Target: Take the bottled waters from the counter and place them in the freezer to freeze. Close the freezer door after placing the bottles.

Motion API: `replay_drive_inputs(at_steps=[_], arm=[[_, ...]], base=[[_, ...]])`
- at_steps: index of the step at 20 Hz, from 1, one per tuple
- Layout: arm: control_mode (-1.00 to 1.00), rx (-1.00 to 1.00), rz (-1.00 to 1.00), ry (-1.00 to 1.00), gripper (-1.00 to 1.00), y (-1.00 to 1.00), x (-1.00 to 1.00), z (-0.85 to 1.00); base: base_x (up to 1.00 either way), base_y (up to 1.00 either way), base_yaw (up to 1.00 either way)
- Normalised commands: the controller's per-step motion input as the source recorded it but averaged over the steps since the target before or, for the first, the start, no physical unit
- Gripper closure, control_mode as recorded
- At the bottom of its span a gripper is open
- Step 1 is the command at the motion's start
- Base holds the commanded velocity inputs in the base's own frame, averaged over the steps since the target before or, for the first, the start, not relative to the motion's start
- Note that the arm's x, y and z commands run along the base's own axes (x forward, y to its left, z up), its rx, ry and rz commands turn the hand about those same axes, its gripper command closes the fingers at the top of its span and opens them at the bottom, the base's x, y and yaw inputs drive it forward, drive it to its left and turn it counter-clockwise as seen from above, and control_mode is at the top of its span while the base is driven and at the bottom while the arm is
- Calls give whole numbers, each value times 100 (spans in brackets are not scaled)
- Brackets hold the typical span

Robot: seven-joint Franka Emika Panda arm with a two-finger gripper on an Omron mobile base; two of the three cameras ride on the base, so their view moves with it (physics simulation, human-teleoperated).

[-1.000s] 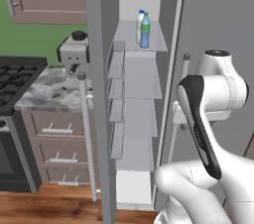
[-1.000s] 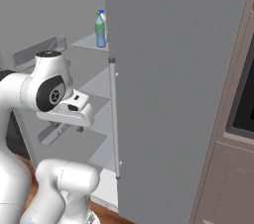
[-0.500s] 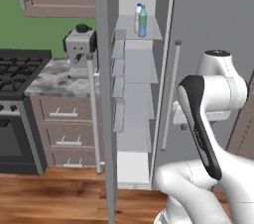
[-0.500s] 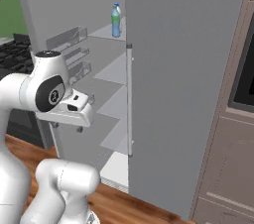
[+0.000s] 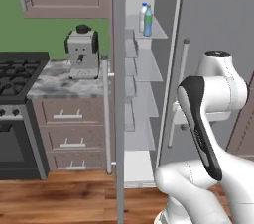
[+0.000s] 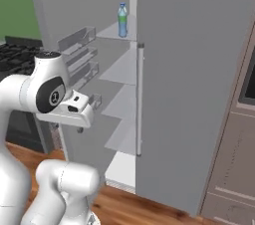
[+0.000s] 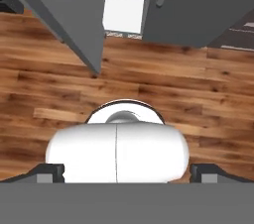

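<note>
Two bottled waters [image 5: 145, 20] stand side by side on the top shelf [image 5: 155, 30] of the freezer [image 5: 149, 94], the white one touching or just beside the teal one, both near the shelf's front edge. The freezer door [image 5: 118, 94] stands wide open, edge-on in the left base view, its long silver handle [image 5: 105, 114] facing the bench [image 5: 64, 82]. Between that door edge and the plain right-hand door [image 6: 189, 84] the freezer's front is unobstructed, with bare wooden floor [image 7: 149, 84] before it. A coffee machine [image 5: 82, 52] sits on the bench, just beside the open door. The hand [image 7: 126, 171] is spread fully wide and holds nothing; it points down at the floor, well apart from the door's bottom edge. Compared with a second ago, both base views have shifted: the fridge and bench lie further right, so the base has driven, while the bottles sit on the same shelf.
</note>
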Motion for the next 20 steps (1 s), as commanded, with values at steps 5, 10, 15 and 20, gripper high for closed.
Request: replay_drive_inputs(at_steps=[5,10,15,20], arm=[[100,0,0,0,-100,0,0,0],[100,0,0,0,-100,0,0,0],[100,0,0,0,-100,0,0,0],[100,0,0,0,-100,0,0,0]], base=[[0,65,-30],[-1,70,-33],[0,66,-27],[19,26,-7]])
